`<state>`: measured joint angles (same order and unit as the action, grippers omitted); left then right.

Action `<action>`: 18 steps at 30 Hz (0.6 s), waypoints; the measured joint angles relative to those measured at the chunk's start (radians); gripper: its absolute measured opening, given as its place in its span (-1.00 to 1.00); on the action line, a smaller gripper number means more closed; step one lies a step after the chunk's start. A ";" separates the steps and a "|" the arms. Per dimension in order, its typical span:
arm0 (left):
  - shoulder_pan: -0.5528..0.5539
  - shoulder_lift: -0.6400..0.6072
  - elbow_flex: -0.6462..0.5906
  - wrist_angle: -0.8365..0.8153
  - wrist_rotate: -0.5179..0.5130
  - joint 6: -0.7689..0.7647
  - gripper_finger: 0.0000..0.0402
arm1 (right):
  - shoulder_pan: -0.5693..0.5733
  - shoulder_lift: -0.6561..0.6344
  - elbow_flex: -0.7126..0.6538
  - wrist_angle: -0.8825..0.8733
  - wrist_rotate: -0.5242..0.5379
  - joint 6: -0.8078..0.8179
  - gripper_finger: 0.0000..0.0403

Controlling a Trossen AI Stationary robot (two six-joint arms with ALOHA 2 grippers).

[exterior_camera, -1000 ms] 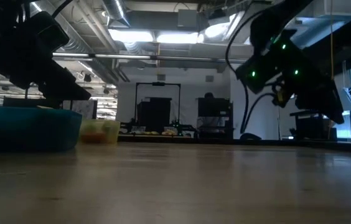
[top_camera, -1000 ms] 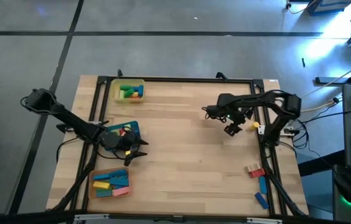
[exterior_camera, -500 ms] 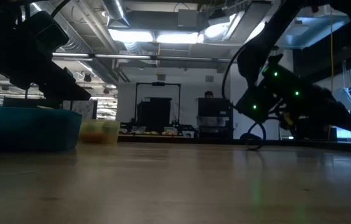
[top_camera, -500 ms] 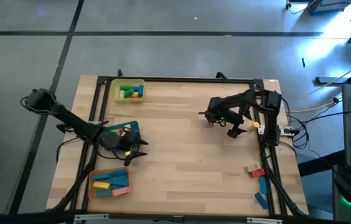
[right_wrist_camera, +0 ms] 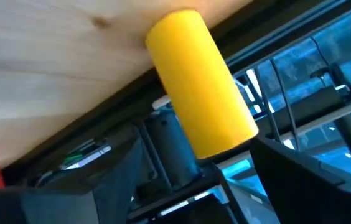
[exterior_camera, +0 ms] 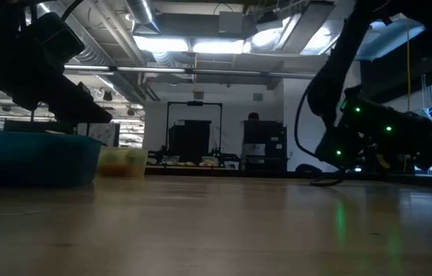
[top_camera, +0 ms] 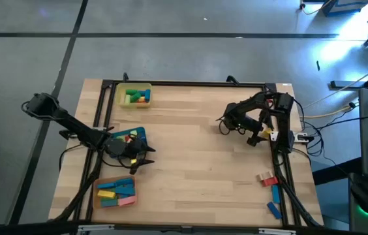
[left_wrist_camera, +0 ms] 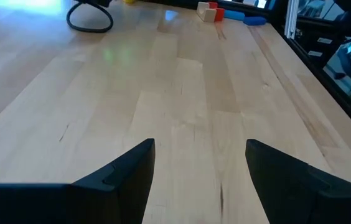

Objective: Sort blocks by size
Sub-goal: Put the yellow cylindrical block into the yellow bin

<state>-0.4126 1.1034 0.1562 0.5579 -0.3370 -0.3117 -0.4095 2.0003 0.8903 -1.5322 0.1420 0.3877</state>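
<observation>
A yellow cylinder block (right_wrist_camera: 200, 112) stands upright on the wood at the table's right edge (top_camera: 265, 132). My right gripper (right_wrist_camera: 197, 144) is low in front of it, open, with a finger on either side of the block. Whether a finger touches the block, I cannot tell. A pink-red block (top_camera: 267, 179) and two blue blocks (top_camera: 275, 194) lie at the near right. My left gripper (left_wrist_camera: 198, 149) is open over bare wood beside the blue tray (top_camera: 138, 133).
A yellow tray (top_camera: 136, 96) with blocks stands at the far left and an orange tray (top_camera: 115, 191) with blocks at the near left. The blue tray holds several blocks. A black cable loop (left_wrist_camera: 89, 17) lies on the wood by the right arm. A black frame rail (top_camera: 276, 156) runs along the right edge.
My right gripper has come down and gone toward the table's right edge, to the yellow cylinder, tipping and rolling as it sank. Its fingers have stayed open. Nothing else has moved.
</observation>
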 joint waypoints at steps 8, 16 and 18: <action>0.000 0.000 0.000 0.000 0.000 0.012 0.17 | -0.019 0.000 -0.027 0.099 0.037 -0.010 0.50; 0.000 0.000 0.000 0.000 0.000 0.012 0.17 | -0.050 0.000 -0.035 0.134 0.025 -0.014 0.50; 0.001 0.000 0.000 0.000 0.000 0.014 0.17 | -0.050 0.000 -0.035 0.127 0.016 -0.026 0.47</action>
<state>-0.4113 1.1034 0.1562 0.5575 -0.3370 -0.2980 -0.4595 2.0003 0.8551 -1.4054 0.1575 0.3622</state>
